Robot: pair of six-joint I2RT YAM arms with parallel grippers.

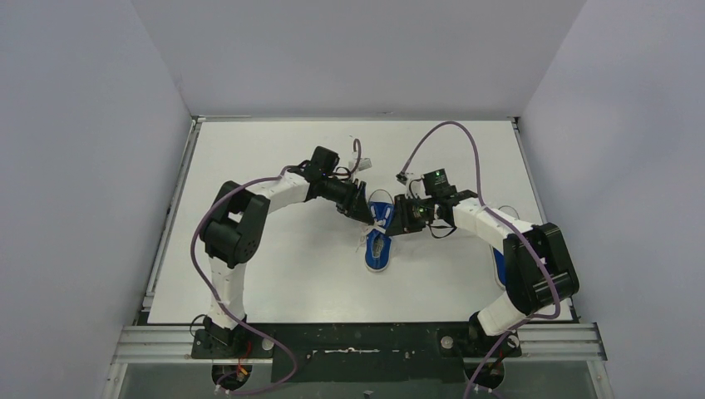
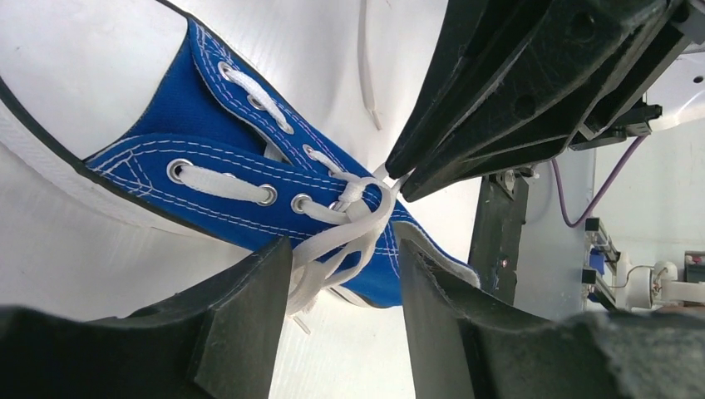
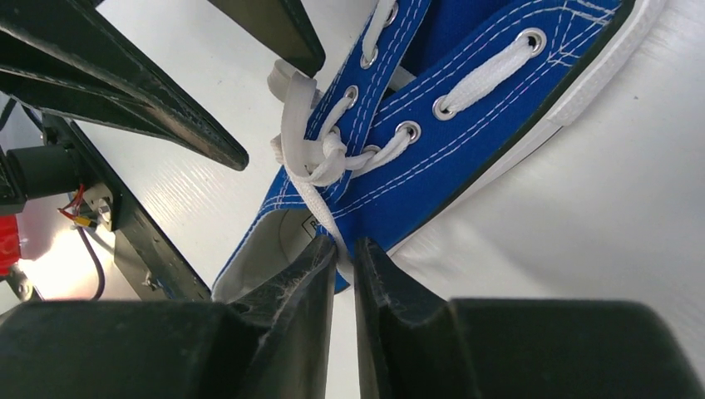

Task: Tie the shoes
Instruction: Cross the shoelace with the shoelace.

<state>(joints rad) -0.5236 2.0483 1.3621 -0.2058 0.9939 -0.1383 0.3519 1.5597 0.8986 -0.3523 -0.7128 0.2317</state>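
One blue sneaker lies near the middle of the white worktop, between the two arms; its white lace is crossed into a loose knot by the upper eyelets; the right gripper is nearly closed, pinching a strand that runs down from that knot, which only its own wrist view makes plain; the left gripper stands partly open, loose strands hanging between its fingers, unclamped; from above, both grippers crowd the shoe and the knot cannot be made out; the second sneaker sits to the right, mostly behind the right arm.
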